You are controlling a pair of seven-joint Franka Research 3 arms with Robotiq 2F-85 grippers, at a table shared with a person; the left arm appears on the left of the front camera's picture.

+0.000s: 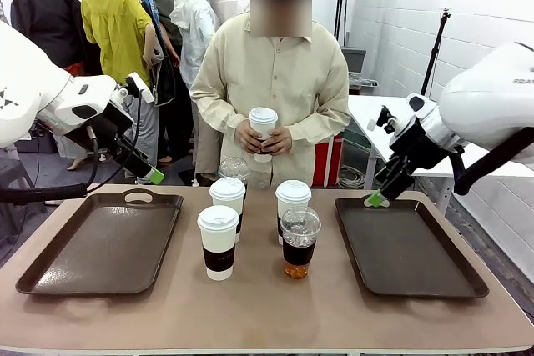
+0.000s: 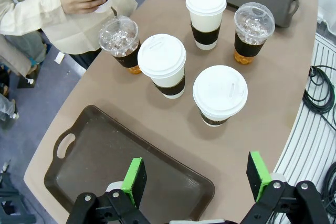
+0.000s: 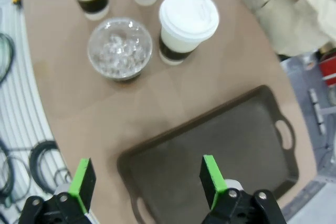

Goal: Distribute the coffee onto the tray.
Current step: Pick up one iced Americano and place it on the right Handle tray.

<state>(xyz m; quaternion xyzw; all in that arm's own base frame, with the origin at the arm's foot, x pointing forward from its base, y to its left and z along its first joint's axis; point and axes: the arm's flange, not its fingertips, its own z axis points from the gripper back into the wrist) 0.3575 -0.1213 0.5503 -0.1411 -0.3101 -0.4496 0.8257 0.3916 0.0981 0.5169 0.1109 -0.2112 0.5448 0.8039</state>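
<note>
**Across the bench [image 1: 259,314], coffee [image 1: 293,206] stands between two trays**

At the middle of the tan bench five cups stand upright in a loose cluster, all on the bench top itself. Three are white paper cups with white lids and dark brown sleeves. The nearest paper cup [image 1: 219,242] is at the robot's side. The second paper cup [image 1: 228,198] is just behind it, and the third paper cup [image 1: 293,199] is to the right of that. The near clear cup [image 1: 299,242] has a dome lid, ice and amber drink, and stands just in front of the third paper cup. The far clear cup [image 1: 234,169] is at the back, closest to the person [image 1: 271,72].

The person stands at the far side and holds one more lidded white cup [image 1: 263,121] against the chest in both hands [image 1: 278,141].

The left tray [image 1: 100,243] and the right tray [image 1: 409,248] are dark brown with cut-out handles. They lie flat on either side of the cluster, apart from the cups.

The left gripper [image 2: 196,178] hovers over the inner end of the left tray. Its green-padded fingers [image 2: 134,179] are spread wide and hold nothing. The right gripper [image 3: 147,182] hangs over the right tray's near inner corner. Its fingers [image 3: 212,181] are likewise spread apart with nothing between them. No fingertip touches the tray rim.
</note>
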